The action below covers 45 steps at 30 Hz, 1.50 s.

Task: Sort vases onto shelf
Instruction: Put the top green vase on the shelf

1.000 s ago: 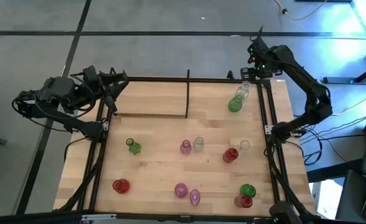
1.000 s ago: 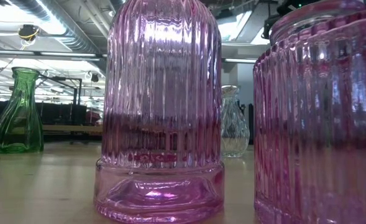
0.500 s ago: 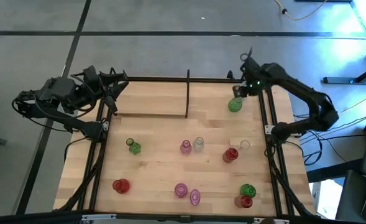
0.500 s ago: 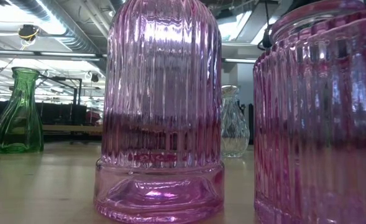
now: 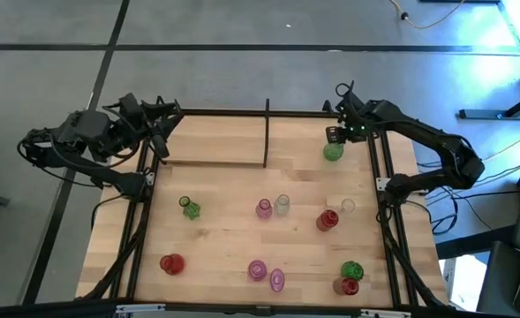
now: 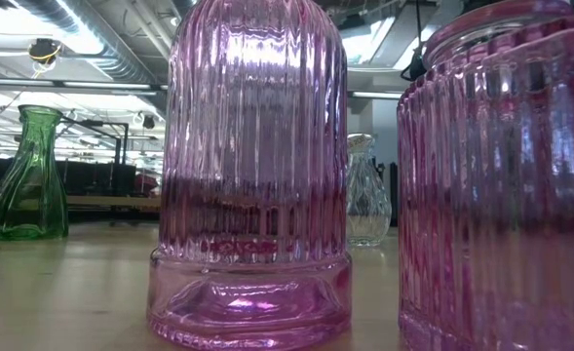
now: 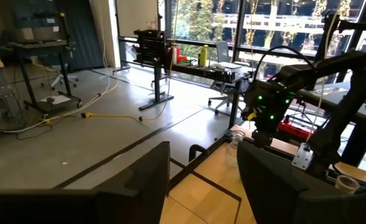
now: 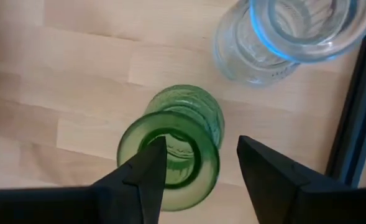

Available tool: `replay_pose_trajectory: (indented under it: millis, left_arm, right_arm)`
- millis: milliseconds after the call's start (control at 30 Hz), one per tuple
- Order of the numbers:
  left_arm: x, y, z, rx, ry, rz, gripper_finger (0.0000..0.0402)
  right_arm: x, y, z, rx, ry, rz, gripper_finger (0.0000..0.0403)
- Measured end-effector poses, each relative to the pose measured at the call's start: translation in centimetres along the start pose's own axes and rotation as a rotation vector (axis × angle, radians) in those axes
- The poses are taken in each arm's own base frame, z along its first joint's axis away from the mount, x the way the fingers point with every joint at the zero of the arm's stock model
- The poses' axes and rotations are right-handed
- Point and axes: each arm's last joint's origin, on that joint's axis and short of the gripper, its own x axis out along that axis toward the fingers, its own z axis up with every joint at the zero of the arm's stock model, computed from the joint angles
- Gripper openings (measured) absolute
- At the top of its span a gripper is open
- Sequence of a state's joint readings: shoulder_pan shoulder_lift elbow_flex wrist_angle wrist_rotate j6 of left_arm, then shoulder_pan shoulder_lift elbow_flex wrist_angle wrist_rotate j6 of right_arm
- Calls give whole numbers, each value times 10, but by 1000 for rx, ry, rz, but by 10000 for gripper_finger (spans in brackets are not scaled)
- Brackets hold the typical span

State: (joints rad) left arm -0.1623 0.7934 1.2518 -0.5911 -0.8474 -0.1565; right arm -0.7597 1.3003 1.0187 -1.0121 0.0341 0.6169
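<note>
Right gripper [image 8: 195,163] straddles green vase [image 8: 170,149]; clear vase [image 8: 282,37] beside

Right gripper [image 8: 198,163] jaws apart, pointing down; left gripper [image 7: 201,180] jaws apart.

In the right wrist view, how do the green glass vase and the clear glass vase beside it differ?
The green glass vase sits directly under the open right end effector, one finger over its mouth; the clear glass vase stands apart, nearer the black rod. One is tinted green, the other colourless. Both stand upright on the wood.
</note>
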Motion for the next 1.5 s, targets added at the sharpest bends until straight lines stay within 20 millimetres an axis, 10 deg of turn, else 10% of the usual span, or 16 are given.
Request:
replay_pose_trajectory:
  millis: [367,900,1500]
  left_arm:
    - [7,-8,-3,-1,21,4,182]
    - [12,-14,-5,11,40,-23,182]
    - [12,-14,-5,11,39,-21,176]
  right_arm:
    - [3,4,3,-76,13,53,14]
    - [-4,10,4,-105,82,172,3]
    - [-96,52,22,-251,-115,452,0]
